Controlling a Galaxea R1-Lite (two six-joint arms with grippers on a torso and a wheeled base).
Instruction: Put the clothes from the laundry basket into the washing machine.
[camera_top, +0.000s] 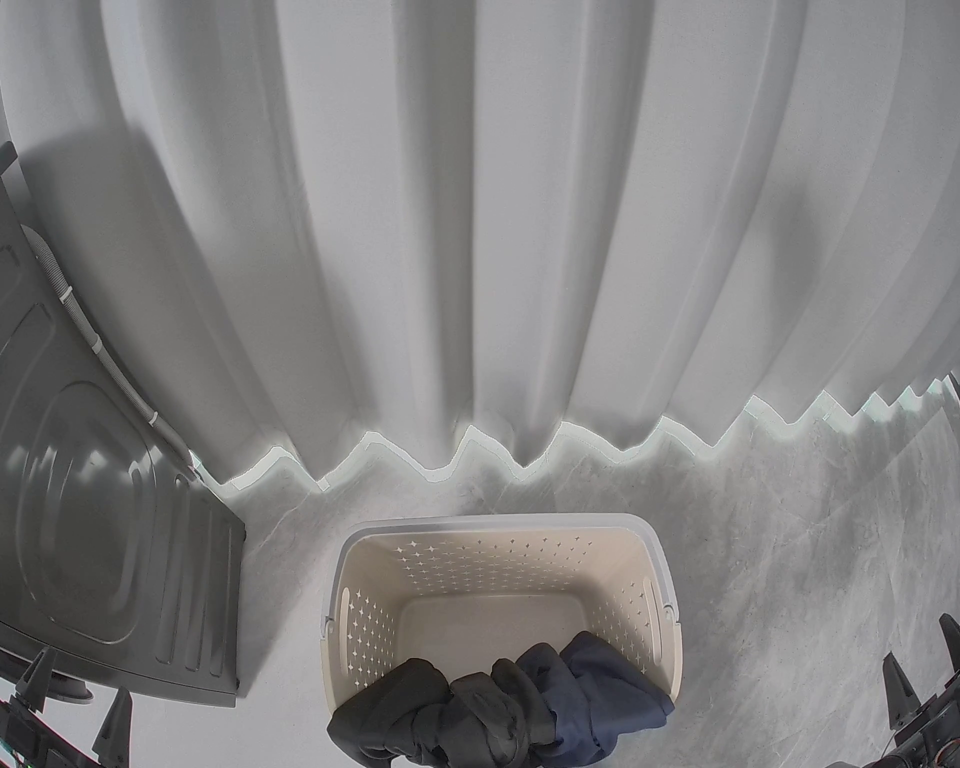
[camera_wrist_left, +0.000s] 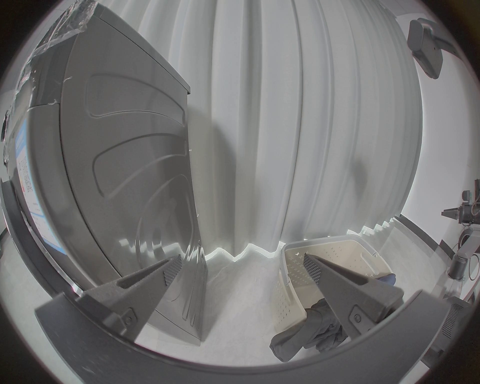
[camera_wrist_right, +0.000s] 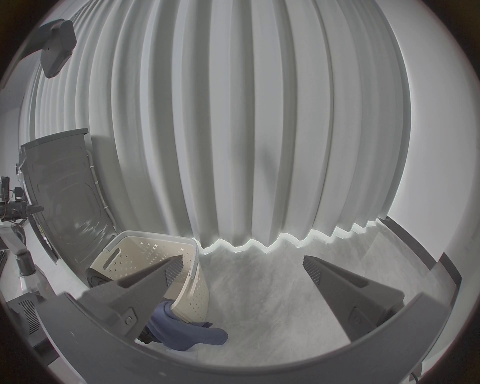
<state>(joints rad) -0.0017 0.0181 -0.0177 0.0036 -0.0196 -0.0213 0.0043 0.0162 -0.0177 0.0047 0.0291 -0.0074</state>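
The left gripper (camera_wrist_left: 240, 259) has its two dark, wedge-shaped fingers (camera_wrist_left: 145, 285) spread wide apart with nothing between them. It hangs off to the left of the laundry basket (camera_top: 500, 522), level with the basket's near end and well apart from it. The right gripper (camera_wrist_right: 241, 259) is spread just as wide and also holds nothing. It hangs off to the right of the basket, again level with the near end and well clear of the rim. The basket is a cream plastic tub with small star-shaped holes in its walls and a slot handle on each side. It stands upright on the floor between the two grippers. The clothes (camera_top: 500, 710) lie bunched at the basket's near end and are draped over the near rim. They are a dark grey garment (camera_top: 400, 700) towards the basket's left corner and a navy blue garment (camera_top: 600, 690) towards its right corner, spilling outside the wall. Beyond them the bare bottom of the basket shows. The washing machine (camera_top: 100, 520) stands to the left of the basket with its grey pressed-metal side panel turned towards it, and a ribbed hose (camera_top: 100, 350) runs along its back edge. Behind the basket's far end a pale pleated curtain (camera_top: 480, 250) hangs almost to the grey marbled floor (camera_top: 800, 560), with a strip of light under its hem.
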